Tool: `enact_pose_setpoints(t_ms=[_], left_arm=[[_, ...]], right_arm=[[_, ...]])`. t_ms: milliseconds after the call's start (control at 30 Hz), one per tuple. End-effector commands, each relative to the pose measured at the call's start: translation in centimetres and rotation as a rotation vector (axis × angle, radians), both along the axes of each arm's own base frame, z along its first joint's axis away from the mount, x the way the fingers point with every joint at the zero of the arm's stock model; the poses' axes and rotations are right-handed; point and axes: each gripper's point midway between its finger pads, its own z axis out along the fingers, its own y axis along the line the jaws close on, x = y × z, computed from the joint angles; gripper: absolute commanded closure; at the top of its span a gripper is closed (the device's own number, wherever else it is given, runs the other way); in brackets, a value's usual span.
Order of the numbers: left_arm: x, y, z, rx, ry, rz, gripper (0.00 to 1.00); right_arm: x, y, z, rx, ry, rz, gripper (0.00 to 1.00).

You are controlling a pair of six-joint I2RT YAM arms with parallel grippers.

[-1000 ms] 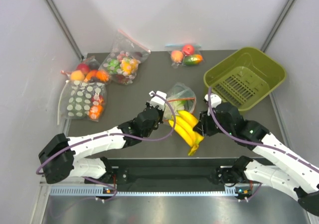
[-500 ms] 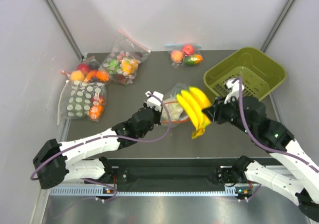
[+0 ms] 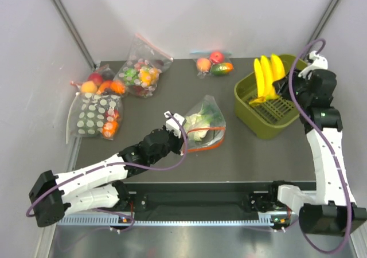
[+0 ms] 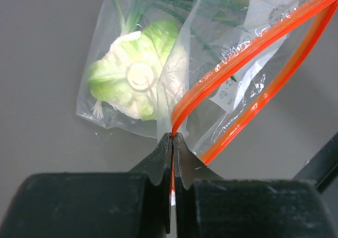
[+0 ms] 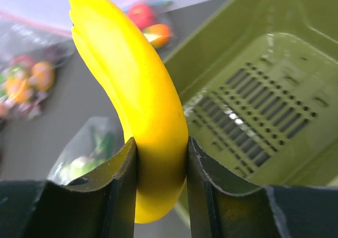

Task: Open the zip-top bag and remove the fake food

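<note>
The clear zip-top bag [image 3: 205, 126] lies at the table's middle with its red-orange zip strip [image 4: 248, 47] gaping open. The pale green-and-white lettuce head [image 4: 134, 79] lies inside it. My left gripper [image 3: 181, 136] is shut on the near end of the zip strip [image 4: 172, 143]. My right gripper [image 3: 281, 86] is shut on the yellow bananas [image 3: 265, 77] and holds them in the air above the olive-green basket [image 3: 304, 103]. In the right wrist view the bananas [image 5: 134, 100] fill the gap between my fingers [image 5: 124, 185].
Other bags lie along the back: a white-dotted bag [image 3: 96, 116], a bag of small multicolour pieces [image 3: 140, 69], a clear bag of fruit [image 3: 100, 85] at the left and a small bag with peach and apple [image 3: 214, 63]. Grey walls enclose the table.
My right arm has lifted the bananas out of the bag and swung them right and back, over the basket. My left gripper has kept hold of the zip strip.
</note>
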Motion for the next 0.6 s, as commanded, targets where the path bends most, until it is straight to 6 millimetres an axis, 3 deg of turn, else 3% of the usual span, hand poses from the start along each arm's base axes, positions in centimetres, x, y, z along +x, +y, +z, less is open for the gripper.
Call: enact_pose_setpoints(t_ms=[0,133,267,433,567], left_arm=[[-1.2,-0.4,0.1,-0.034,0.027,-0.053,0.99],[-1.3,-0.6,0.1,-0.034,0.029,-0.067,0.99],[-1.3,-0.9,0.0,-0.035,0.032,-0.074,0.99],[-1.3,-0.9,-0.1,-0.026,0.032,-0.072,0.99],[-1.2,-0.8,0.1,-0.023,0.028,-0.069,0.99]], right_arm=[[1.7,-2.3,1.0,0.018,-0.056,-0.006,1.0],[3.1,-4.9,-1.6,-0.001,-0.001,-0.077,1.0],[4.1,-5.9,-4.8,-0.018,0.069,-0.108,0.96],[4.9,-7.6,-6.9,-0.055,0.111,-0.169,0.88],[5.1,-7.8,-7.2,-0.062,0.114,-0.176,0.42]])
